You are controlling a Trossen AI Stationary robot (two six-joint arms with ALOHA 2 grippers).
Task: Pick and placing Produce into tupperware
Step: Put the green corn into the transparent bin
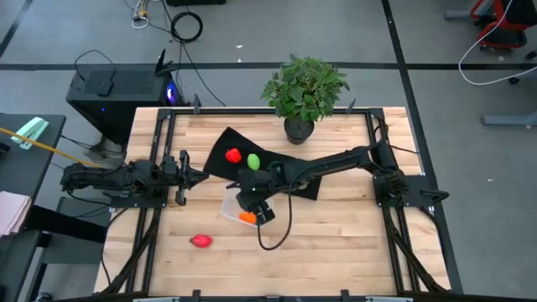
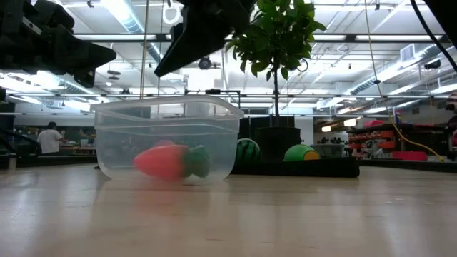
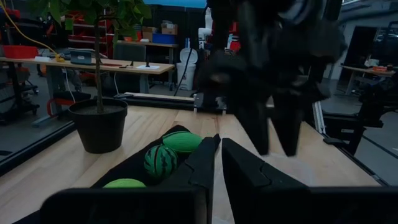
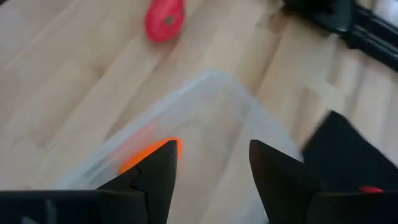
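The clear tupperware (image 1: pixel 235 208) stands on the wood next to the black mat's near edge. My right gripper (image 4: pixel 214 163) hovers open just above it, with nothing between the fingers. The orange carrot (image 4: pixel 149 154) lies inside the tupperware (image 4: pixel 205 118). One red piece (image 1: pixel 200 241) lies on the bare table nearer the front edge. On the mat rest a red piece (image 1: pixel 233 155), a green piece (image 1: pixel 253 161), the striped dark green one (image 3: pixel 161 160) and another green one (image 3: pixel 124 183). My left gripper (image 1: pixel 181 173) waits shut at the table's left.
A potted plant (image 1: pixel 302 88) stands at the far edge behind the black mat (image 1: pixel 220 143). The right arm (image 1: pixel 336 161) reaches across the mat from the right. Bare wood lies along the table's near side. A person (image 2: pixel 50 137) shows far off in the room.
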